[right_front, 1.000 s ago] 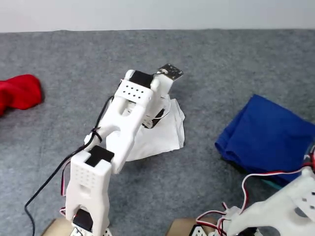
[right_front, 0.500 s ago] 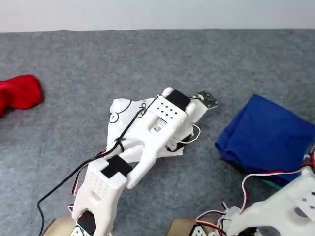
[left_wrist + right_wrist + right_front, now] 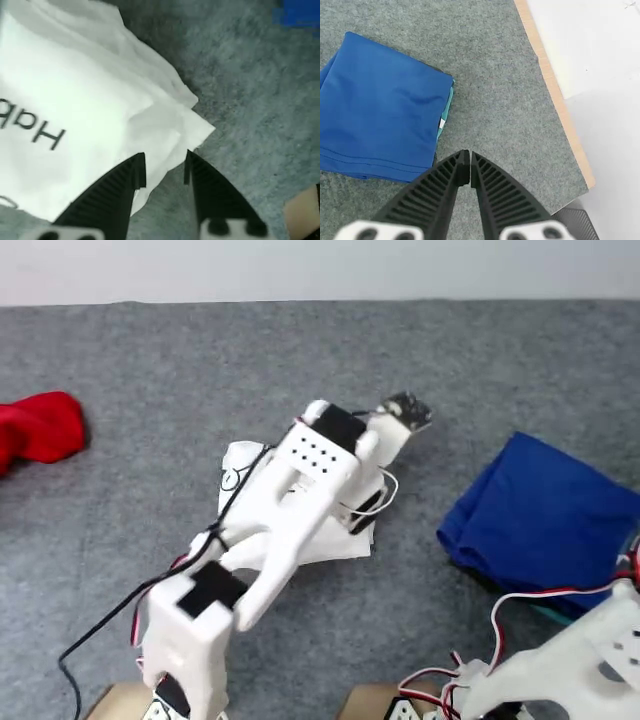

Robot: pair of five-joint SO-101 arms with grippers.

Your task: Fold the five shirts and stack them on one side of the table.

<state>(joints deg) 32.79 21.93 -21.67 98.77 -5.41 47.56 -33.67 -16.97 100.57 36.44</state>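
**foldbot_newbie:** Stuck on the white printed cotton shirt (image 3: 240, 465). It's lying mid-table on the grey felt table cover (image 3: 450, 350), partly folded I'd guess, with one bunched corner sticking out. The left gripper (image 3: 164, 162) is right over that corner, jaws parted, cloth edge showing in the gap. How do I finish this fold cleanly?

**seam_ripper:** From your shots I'd say the jaws are open, not pinching. That corner is a few layers thick, so come down low enough to catch all of them or the top layer will slide off. Then drag low and flat across the shirt instead of lifting high, since soft cotton balloons and creases. Let go only once the edge lines up.

**foldbot_newbie:** And the other arm?

**seam_ripper:** Your right gripper (image 3: 470, 155) is closed on nothing, hanging over bare felt just beside the folded square blue jersey shirt (image 3: 545, 510), which has a teal cloth edge (image 3: 447, 110) peeking out from underneath. That looks like the stack side, so carry the white one there. The crumpled red fabric shirt (image 3: 40, 425) at the left edge isn't folded yet, so there's plenty left.
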